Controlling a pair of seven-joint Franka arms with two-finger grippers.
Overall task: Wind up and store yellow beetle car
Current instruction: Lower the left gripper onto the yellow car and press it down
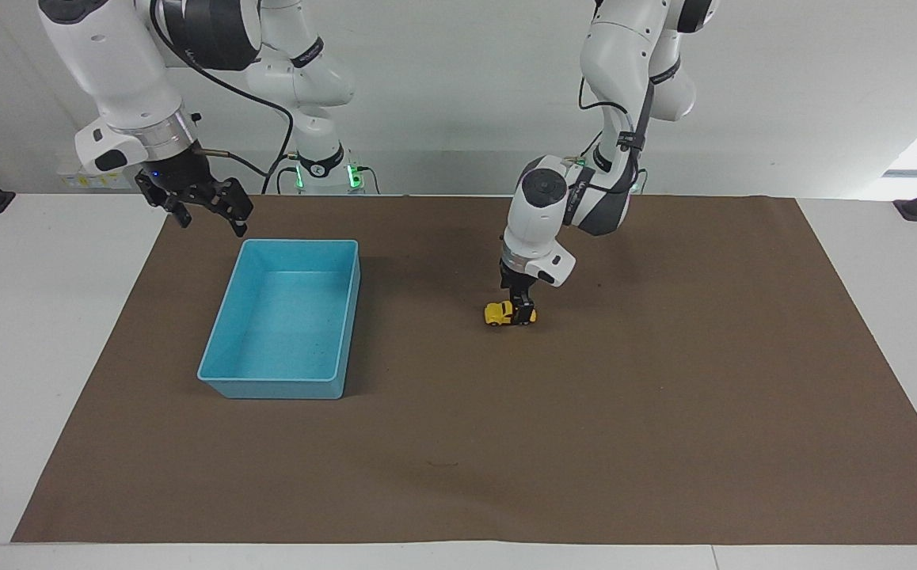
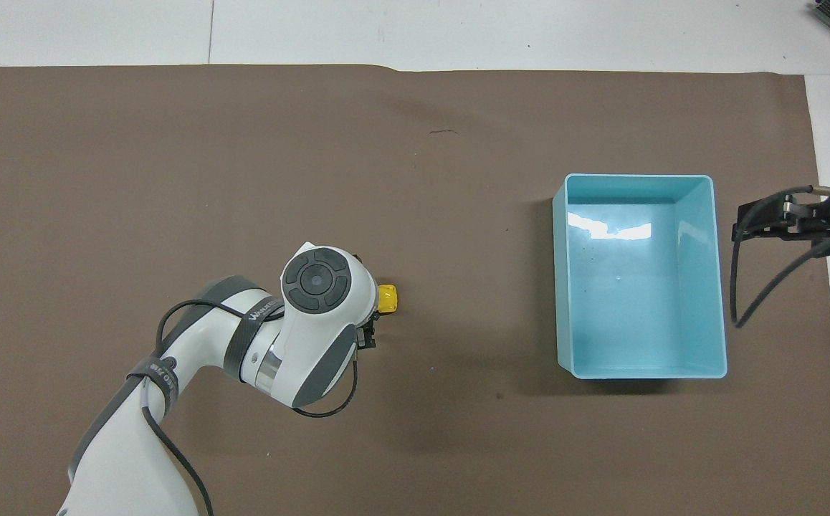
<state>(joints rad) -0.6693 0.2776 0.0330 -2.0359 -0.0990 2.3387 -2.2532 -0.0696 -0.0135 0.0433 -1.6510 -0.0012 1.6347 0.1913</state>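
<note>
The yellow beetle car point(image 1: 496, 314) stands on the brown mat, about midway along the table; only one end of it shows in the overhead view point(image 2: 387, 299). My left gripper point(image 1: 523, 310) is down at the car, over its middle and the end toward the left arm, and hides that part. The light-blue bin point(image 1: 300, 242) stands empty toward the right arm's end, also in the overhead view point(image 2: 637, 176). My right gripper point(image 1: 207, 214) is open and empty, raised beside the bin's corner nearest the robots; it waits there, and shows in the overhead view point(image 2: 745, 218).
The brown mat point(image 1: 664, 396) covers most of the white table point(image 1: 47, 332). A bare stretch of mat lies between the car and the bin. A black cable hangs from the right wrist point(image 2: 759, 287) beside the bin.
</note>
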